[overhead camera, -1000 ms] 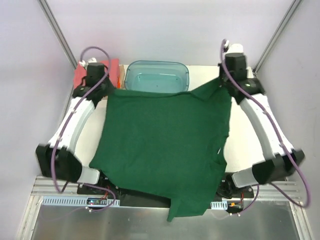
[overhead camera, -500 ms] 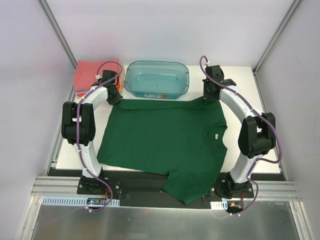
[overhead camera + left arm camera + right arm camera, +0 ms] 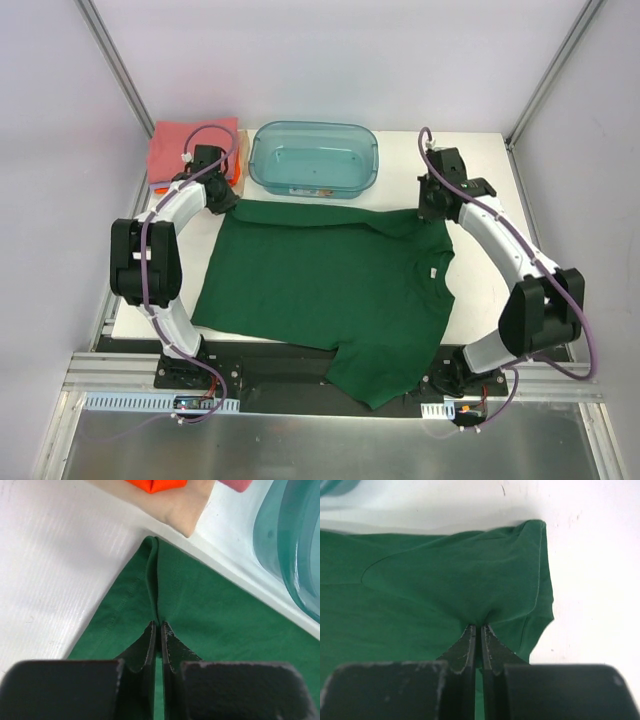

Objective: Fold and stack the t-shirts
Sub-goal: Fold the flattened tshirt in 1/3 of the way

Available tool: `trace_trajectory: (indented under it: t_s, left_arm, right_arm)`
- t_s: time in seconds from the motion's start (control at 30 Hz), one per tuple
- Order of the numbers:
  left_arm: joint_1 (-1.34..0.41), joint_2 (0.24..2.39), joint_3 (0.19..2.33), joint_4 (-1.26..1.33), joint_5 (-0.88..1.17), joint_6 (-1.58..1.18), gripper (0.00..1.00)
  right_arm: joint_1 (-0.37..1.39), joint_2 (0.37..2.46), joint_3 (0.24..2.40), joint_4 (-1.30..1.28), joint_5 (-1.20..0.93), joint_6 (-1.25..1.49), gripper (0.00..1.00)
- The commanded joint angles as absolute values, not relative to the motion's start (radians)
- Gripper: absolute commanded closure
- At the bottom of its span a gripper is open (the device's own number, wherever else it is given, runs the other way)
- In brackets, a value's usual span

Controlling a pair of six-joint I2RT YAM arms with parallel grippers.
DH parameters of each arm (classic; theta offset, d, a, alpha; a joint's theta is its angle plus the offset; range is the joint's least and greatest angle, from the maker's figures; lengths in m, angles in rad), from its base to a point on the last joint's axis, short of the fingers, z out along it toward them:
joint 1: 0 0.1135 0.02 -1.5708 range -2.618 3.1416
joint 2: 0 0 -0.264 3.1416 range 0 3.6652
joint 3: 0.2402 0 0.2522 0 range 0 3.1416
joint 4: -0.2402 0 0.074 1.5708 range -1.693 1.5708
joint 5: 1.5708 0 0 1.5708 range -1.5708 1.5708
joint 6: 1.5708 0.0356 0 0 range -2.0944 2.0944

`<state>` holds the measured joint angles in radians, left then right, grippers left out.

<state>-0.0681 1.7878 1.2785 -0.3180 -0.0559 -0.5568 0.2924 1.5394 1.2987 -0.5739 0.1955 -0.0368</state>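
The dark green t-shirt (image 3: pixel 320 280) lies spread over the table, with one sleeve hanging off the near edge. My left gripper (image 3: pixel 224 201) is shut on its far left corner, where the cloth is pinched into a ridge between the fingertips (image 3: pixel 157 625). My right gripper (image 3: pixel 433 212) is shut on the far right corner, with the cloth bunched at its tips (image 3: pixel 478 626). A folded salmon-pink t-shirt (image 3: pixel 185 146) tops the stack at the far left, and an orange one (image 3: pixel 155 485) shows beneath it.
A translucent teal bin (image 3: pixel 313 160) stands at the far middle, just beyond the shirt's far edge; its wall (image 3: pixel 295 545) is close to my left gripper. Bare white table (image 3: pixel 490 190) lies to the right of the shirt. Frame posts rise at both far corners.
Both arms have come down from holding the shirt up and have drawn it back, so it now lies flat. In the last half second the right gripper shifted right and nearer.
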Motion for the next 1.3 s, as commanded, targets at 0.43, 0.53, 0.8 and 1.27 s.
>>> trace_trajectory:
  t_s: [0.43,0.53,0.8,1.27]
  left_arm:
    - [-0.037,1.64,1.197,-0.339,-0.011,-0.492,1.0]
    - [-0.035,1.641,1.193,-0.353,-0.014,-0.488,1.0]
    - [-0.034,1.646,1.17,-0.385,-0.04,-0.485,1.0]
    - [-0.028,1.592,1.129,-0.595,-0.133,-0.477,1.0]
  right_arm:
    - [0.347,1.283,1.149,-0.796,0.143,0.049,0.97]
    - [0.359,1.25,1.128,-0.818,0.15,0.061,0.97]
    - [0.379,1.2,1.042,-0.853,0.153,0.081,0.95]
    - [0.394,1.258,0.965,-0.812,0.152,0.087,0.93]
